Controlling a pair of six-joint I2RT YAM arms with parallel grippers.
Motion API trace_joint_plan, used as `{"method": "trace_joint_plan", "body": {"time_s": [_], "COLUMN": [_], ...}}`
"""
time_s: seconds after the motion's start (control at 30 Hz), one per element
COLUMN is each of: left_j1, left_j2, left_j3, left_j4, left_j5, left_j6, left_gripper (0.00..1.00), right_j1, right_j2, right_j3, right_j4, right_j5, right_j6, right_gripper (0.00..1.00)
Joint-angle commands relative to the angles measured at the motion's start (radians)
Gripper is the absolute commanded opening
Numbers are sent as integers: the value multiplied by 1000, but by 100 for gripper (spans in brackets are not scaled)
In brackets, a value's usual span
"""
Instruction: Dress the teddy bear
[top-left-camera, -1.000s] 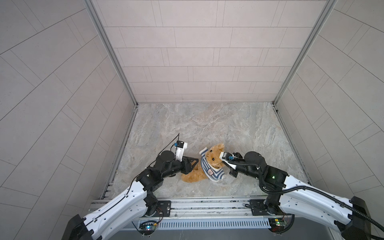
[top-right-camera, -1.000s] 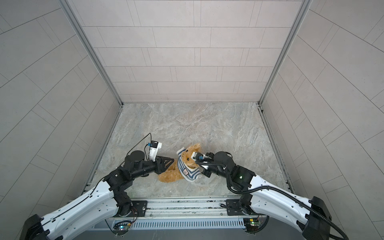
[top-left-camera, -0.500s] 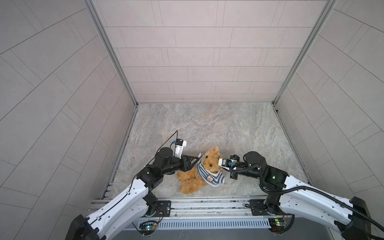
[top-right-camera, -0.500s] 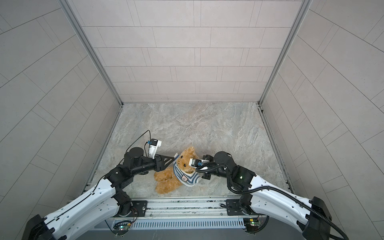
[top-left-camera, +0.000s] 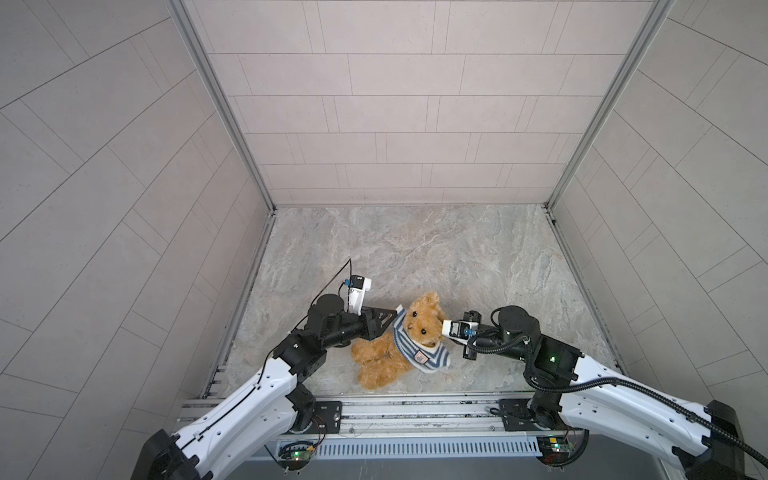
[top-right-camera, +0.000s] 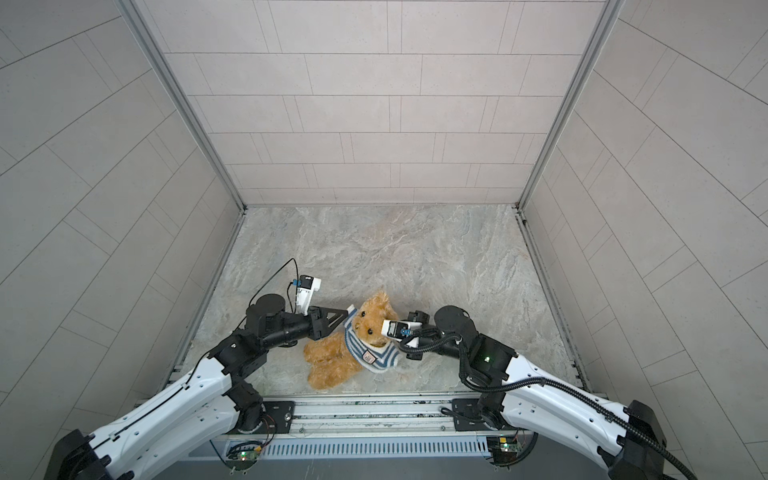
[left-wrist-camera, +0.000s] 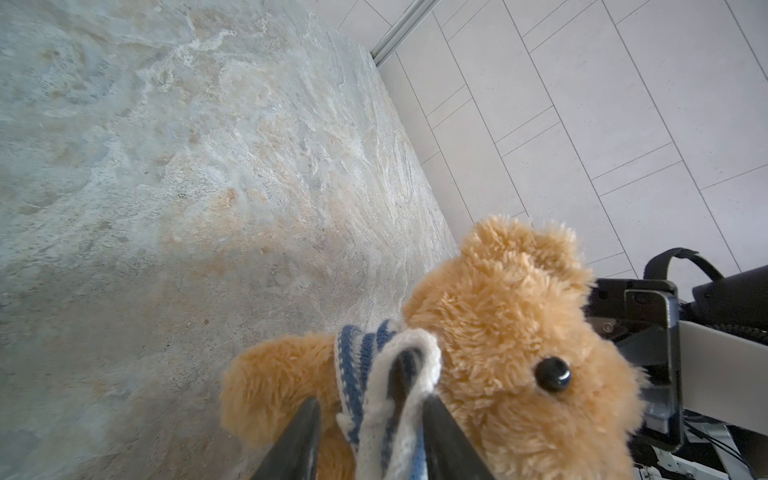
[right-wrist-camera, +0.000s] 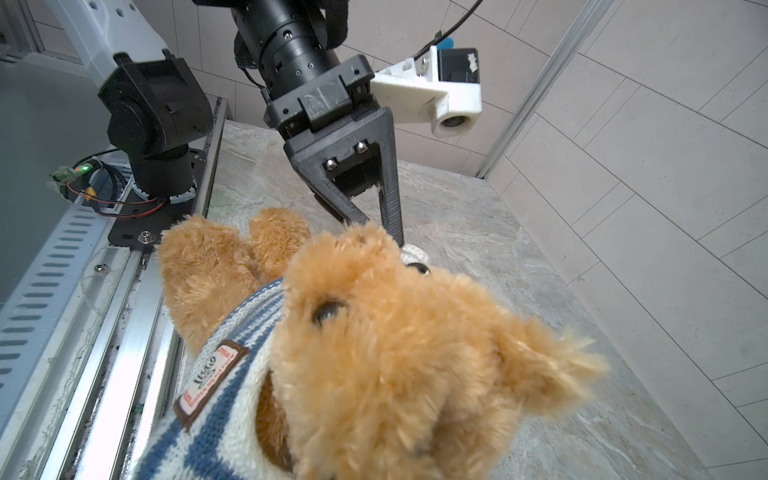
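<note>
The teddy bear (top-left-camera: 380, 361) (top-right-camera: 332, 363) lies near the front of the floor with its head raised between my two grippers. A blue-and-white striped shirt (top-left-camera: 419, 355) (right-wrist-camera: 224, 395) with a badge sits around its neck. My left gripper (top-left-camera: 392, 318) (left-wrist-camera: 372, 399) reaches in from the left. Its jaws stand partway closed around a bunched fold of the shirt's white hem (left-wrist-camera: 409, 353) beside the bear's cheek (left-wrist-camera: 498, 332). My right gripper (top-left-camera: 449, 343) is shut against the other side of the head. The bear's head (right-wrist-camera: 395, 353) hides its jaws in the right wrist view.
The stone floor (top-left-camera: 415, 257) runs back to tiled walls on three sides. A metal rail (top-left-camera: 415, 409) carrying both arm bases edges the front, just below the bear's legs. The left arm's white wrist camera (top-left-camera: 357, 289) sticks out above its gripper.
The bear's head has swung up and toward the front, and its legs now point at the rail. The right gripper has edged frontward with it. The left gripper has barely moved.
</note>
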Motion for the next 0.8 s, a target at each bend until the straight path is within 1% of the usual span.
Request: {"method": "trace_joint_plan", "body": {"time_s": [0.0, 0.07, 0.13, 0.2, 0.3, 0.43, 0.53, 0.73, 0.77], "left_j1": [68, 162, 227, 244, 223, 158, 138, 88, 89], "left_j2": [-34, -35, -15, 24, 82, 125, 156, 209, 211], "left_j3": [-28, -42, -61, -71, -74, -54, -68, -98, -105], "left_j4": [9, -4, 12, 63, 167, 161, 219, 407, 432], "left_j5": [30, 63, 91, 122, 168, 161, 161, 167, 165], "left_j6": [-15, -42, -66, -88, -126, -106, -135, -233, -250], "left_gripper": [45, 48, 53, 58, 66, 69, 68, 62, 59], "right_j1": [-4, -4, -4, -4, -4, -4, -3, -2, -2], "right_j2": [-19, -30, -36, -34, -27, -28, -28, -16, -16], "right_j3": [-4, -9, -11, -13, -12, -15, -17, -19, -18], "right_j4": [64, 67, 72, 80, 85, 93, 110, 143, 149], "right_j5": [-20, -23, -27, -38, -48, -59, -75, -87, -85], "right_j6": [-31, -38, -39, -39, -39, -41, -40, -33, -32], "right_gripper": [0, 0, 0, 0, 0, 0, 0, 0, 0]}}
